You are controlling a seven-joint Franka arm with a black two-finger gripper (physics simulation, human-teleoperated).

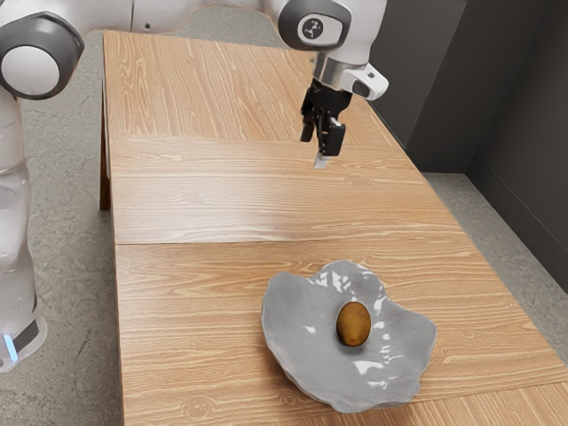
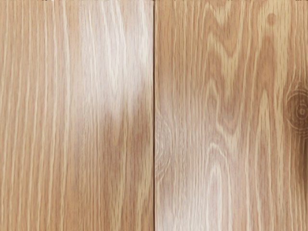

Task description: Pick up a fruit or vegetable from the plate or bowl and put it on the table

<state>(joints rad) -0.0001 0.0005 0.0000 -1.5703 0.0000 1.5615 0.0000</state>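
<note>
**Brown Oval Fruit or Vegetable (image 1: 353, 324) Sits in the Grey Bowl (image 1: 297, 342)**

In the exterior view, we find the thing to be moved right of centre in the lower half of the frame. It lies inside the bowl, near the middle, resting on the glossy inner surface. The bowl has a wavy, flared rim and stands on the wooden table (image 1: 177, 311), toward the bottom of the frame.

Our arm (image 1: 355, 44) comes in from the upper left and crosses the top of the frame. Our black gripper (image 1: 321, 156) points downward in the upper part, a little right of centre. It hangs above the table, well apart from the bowl, which appears lower in the frame. We cannot tell whether the gripper is open or closed.

In the wrist view, we look down on bare wood grain. A dark seam (image 2: 154, 115) runs from the top edge to the bottom edge through the middle. A round knot (image 2: 301, 110) marks the wood at the right edge, and a pale sheen lies across the upper left and centre.

Around the table, the exterior view shows a grey floor (image 1: 67, 169) at the left and a dark wall (image 1: 524, 115) at the upper right.
</note>
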